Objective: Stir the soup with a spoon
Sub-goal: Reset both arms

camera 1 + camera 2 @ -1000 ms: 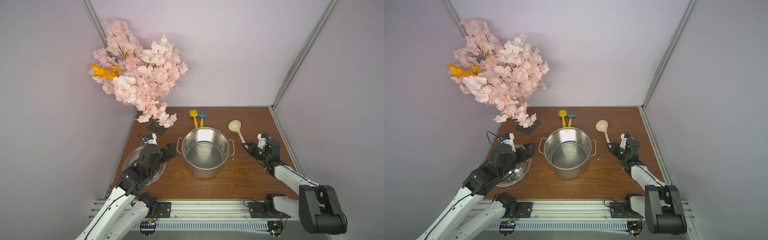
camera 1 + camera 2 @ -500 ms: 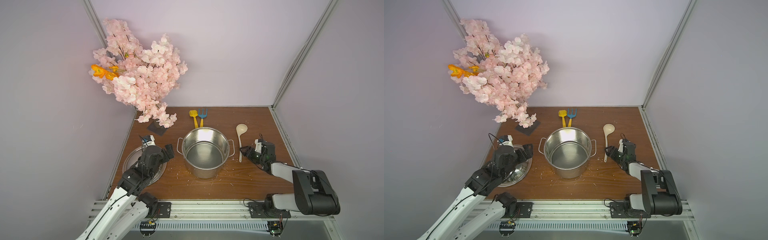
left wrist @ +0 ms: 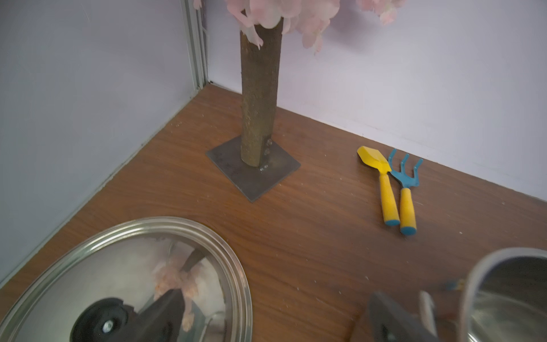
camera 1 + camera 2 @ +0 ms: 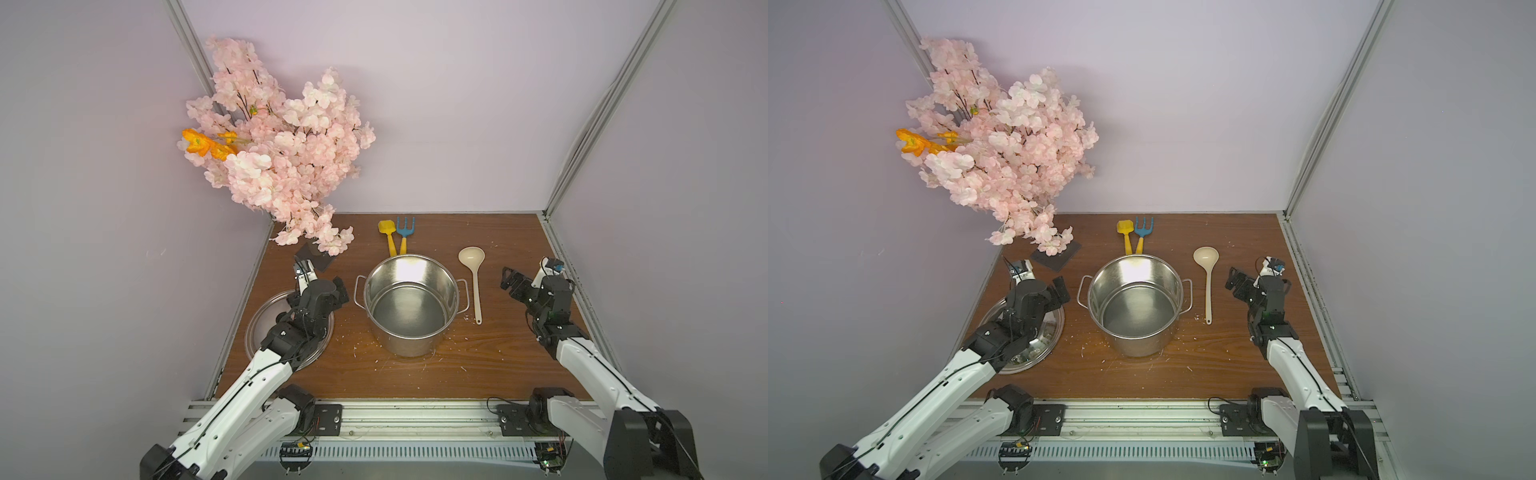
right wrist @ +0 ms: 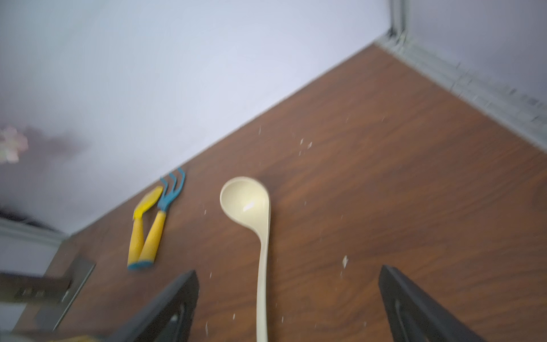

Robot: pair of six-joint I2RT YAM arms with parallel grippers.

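Our right gripper [image 4: 510,284] hangs wide open and empty near the cream ladle [image 4: 475,286], which lies flat on the table [image 4: 415,374] beside the stockpot [image 4: 409,347]. Our left gripper [image 4: 338,291] is open too. The slim handle may skid from closing jaws.

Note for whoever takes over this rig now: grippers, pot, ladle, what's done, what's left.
Left gripper: open, empty, near the round steel lid lying on the wooden table.
Right gripper: open, empty, clear of the cream plastic ladle.
Ladle lies flat beside the large stainless-steel stockpot, bowl toward the back wall.
Done: lid off. Pot looks bare inside; whether stirring happened cannot be told.
To do: if not, grasp ladle and stir.
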